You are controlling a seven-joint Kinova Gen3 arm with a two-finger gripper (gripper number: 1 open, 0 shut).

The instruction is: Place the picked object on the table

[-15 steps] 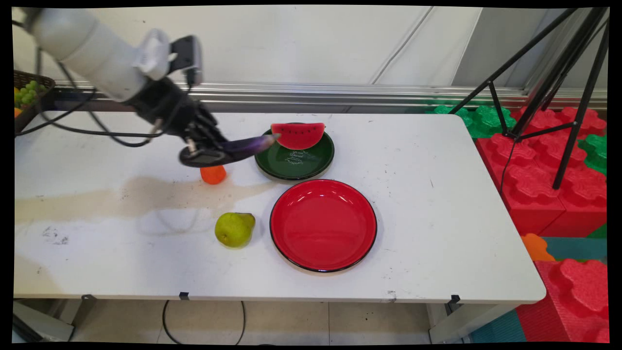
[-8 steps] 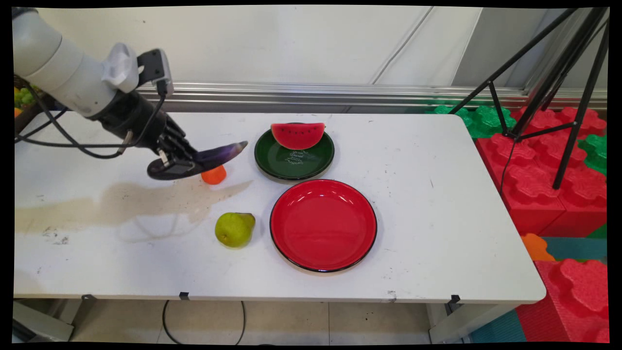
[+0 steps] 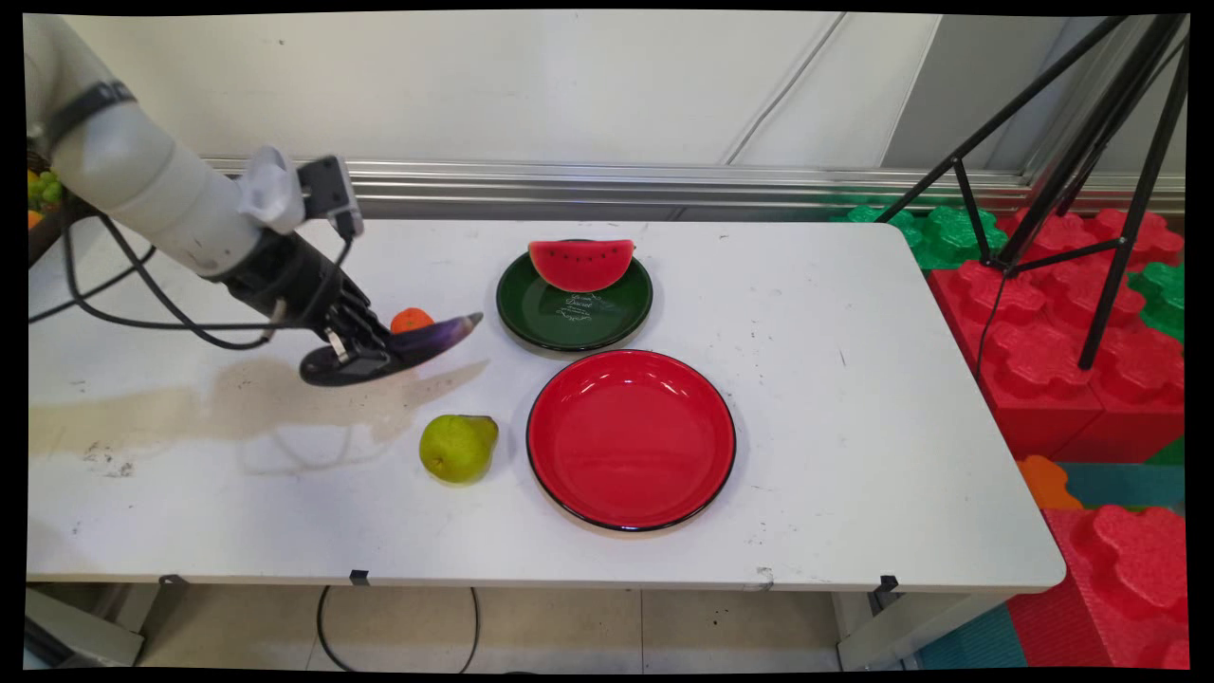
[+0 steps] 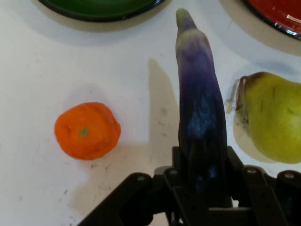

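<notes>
The pincer [image 3: 365,353] has been coming nearer and lower, pinching the eggplant [image 3: 432,335] well above the surface [image 3: 806,398], so it is needing a firm, level hold, staying off the orange [image 4: 87,130] and pear [image 3: 458,446].

Robot lab: white table [image 3: 854,398], camera tripod [image 3: 1091,171], foam blocks [image 3: 1062,360], toy fruit.

We note a smooth, slightly glossy aubergine [image 4: 201,99], a dimpled matt orange [image 4: 87,130], a speckled matt pear [image 4: 272,114], glossy enamel-like plates at 12 o'clock [image 3: 631,438], and a scuffed, stained matt table [image 3: 806,379].
</notes>
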